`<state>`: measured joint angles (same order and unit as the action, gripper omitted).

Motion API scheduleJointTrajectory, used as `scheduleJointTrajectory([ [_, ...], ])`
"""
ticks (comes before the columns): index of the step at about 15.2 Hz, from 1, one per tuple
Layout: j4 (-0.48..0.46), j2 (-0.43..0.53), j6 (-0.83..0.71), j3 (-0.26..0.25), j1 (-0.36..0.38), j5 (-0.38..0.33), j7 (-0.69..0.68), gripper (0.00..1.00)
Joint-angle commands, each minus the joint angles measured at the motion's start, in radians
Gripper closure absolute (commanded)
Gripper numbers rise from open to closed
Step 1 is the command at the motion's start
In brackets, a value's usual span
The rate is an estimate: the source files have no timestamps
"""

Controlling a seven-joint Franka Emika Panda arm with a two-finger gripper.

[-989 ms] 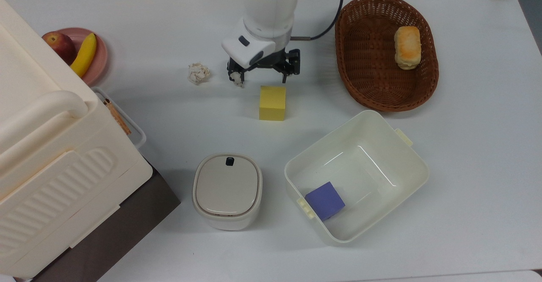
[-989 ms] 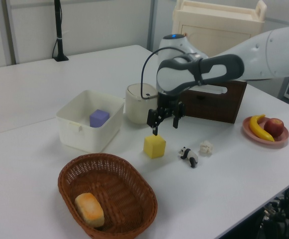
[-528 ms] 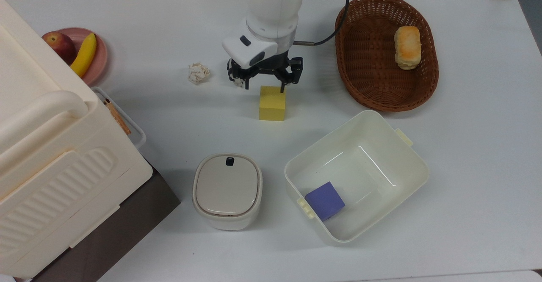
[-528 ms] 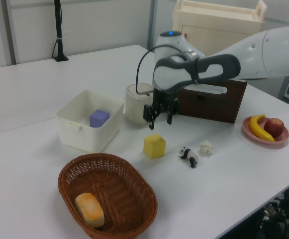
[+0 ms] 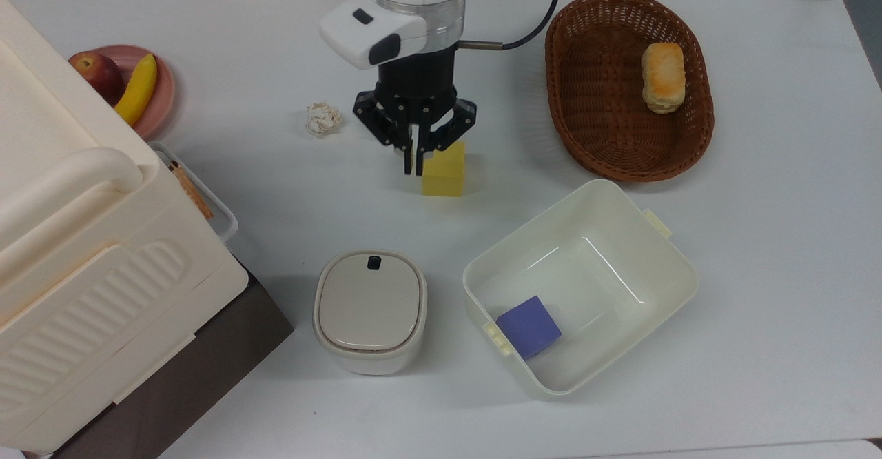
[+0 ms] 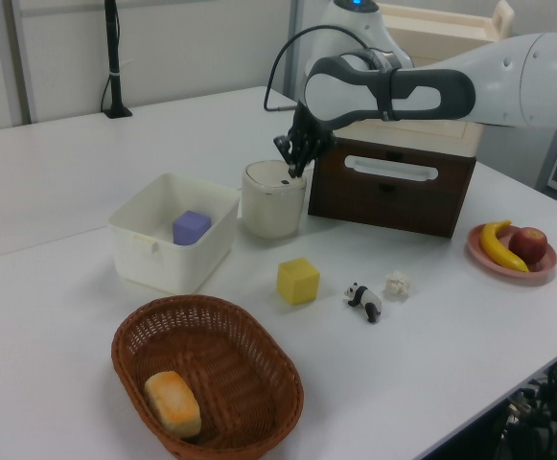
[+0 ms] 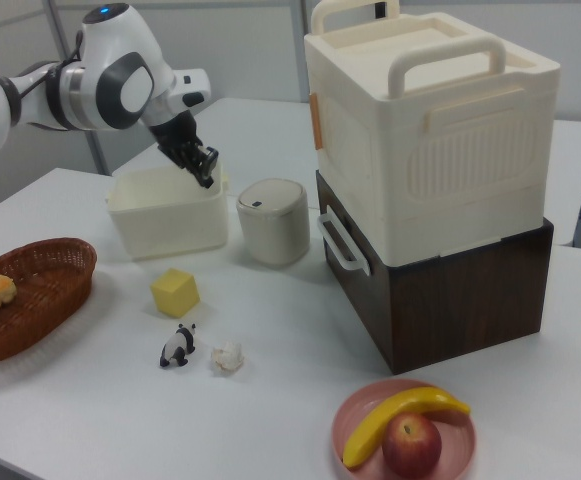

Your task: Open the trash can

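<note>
Approach step: the gripper [image 5: 414, 162] hangs in the air with its jaws pinched together and empty, above the yellow cube [image 5: 444, 169]. The trash can [image 5: 370, 311] sits upright with its lid shut beside the cream tub [image 5: 661, 259]. Next it probably needs to press the dark button [image 5: 374, 262].

On the counter [image 5: 758, 238] stood one trash can [image 5: 370, 311], one tub [image 5: 679, 266], one basket [image 5: 620, 149], one storage box [image 5: 83, 238], two cubes: one yellow [image 5: 448, 169], one purple [image 5: 529, 326].
</note>
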<state>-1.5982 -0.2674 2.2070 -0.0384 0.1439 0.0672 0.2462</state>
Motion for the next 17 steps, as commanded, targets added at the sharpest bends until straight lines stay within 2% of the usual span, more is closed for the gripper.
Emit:
scheduleJointTrajectory([
  [1,0.099,-0.105,0.094,-0.006,-0.02,0.017,-0.002,0.89],
  [7,0.115,-0.206,0.223,-0.029,-0.038,0.026,0.002,0.86],
  [12,0.113,-0.268,0.223,-0.035,-0.037,0.032,0.001,0.85],
  [17,0.113,-0.231,0.211,-0.035,-0.038,0.025,0.017,0.85],
])
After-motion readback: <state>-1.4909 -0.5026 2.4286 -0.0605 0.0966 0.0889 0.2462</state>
